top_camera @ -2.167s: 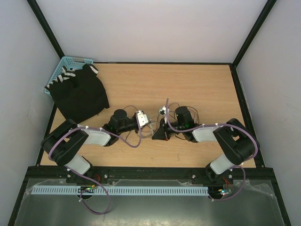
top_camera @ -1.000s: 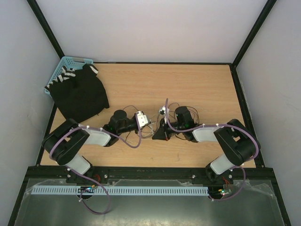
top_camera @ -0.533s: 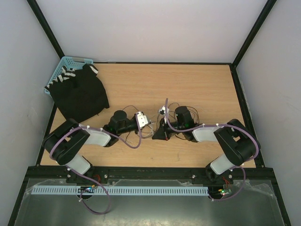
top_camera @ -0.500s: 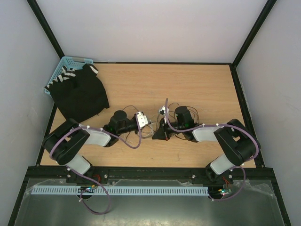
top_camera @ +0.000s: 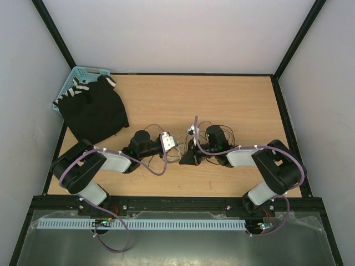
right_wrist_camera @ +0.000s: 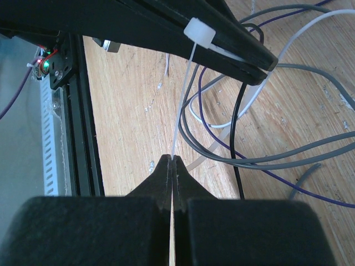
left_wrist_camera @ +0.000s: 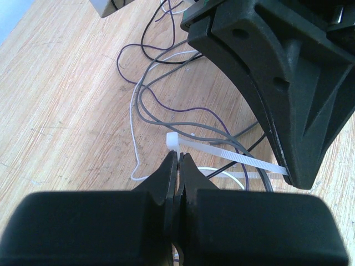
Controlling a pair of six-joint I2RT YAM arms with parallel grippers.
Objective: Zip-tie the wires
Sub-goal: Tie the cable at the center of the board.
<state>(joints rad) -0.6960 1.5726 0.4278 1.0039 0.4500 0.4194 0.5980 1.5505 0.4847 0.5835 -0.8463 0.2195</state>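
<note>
The wires point(top_camera: 203, 123) lie as a loose tangle of thin grey, purple, black and white strands point(left_wrist_camera: 140, 98) on the wooden table between both grippers. A white zip tie point(left_wrist_camera: 233, 157) spans the gap above them. My left gripper point(left_wrist_camera: 177, 158) is shut on its strap just beside the square head point(left_wrist_camera: 173, 141). In the right wrist view the strap point(right_wrist_camera: 186, 88) runs from that head point(right_wrist_camera: 199, 33) down into my right gripper point(right_wrist_camera: 172, 160), which is shut on its tail. Grey and black wires point(right_wrist_camera: 266, 160) pass under the strap. In the top view the left gripper point(top_camera: 176, 151) and right gripper point(top_camera: 188, 159) meet mid-table.
A black cloth point(top_camera: 94, 111) lies at the back left, partly over a blue basket point(top_camera: 77, 75). A pale loose strip point(left_wrist_camera: 244, 175) rests on the table under the wires. The black frame rail point(right_wrist_camera: 83, 111) runs along the table's near edge.
</note>
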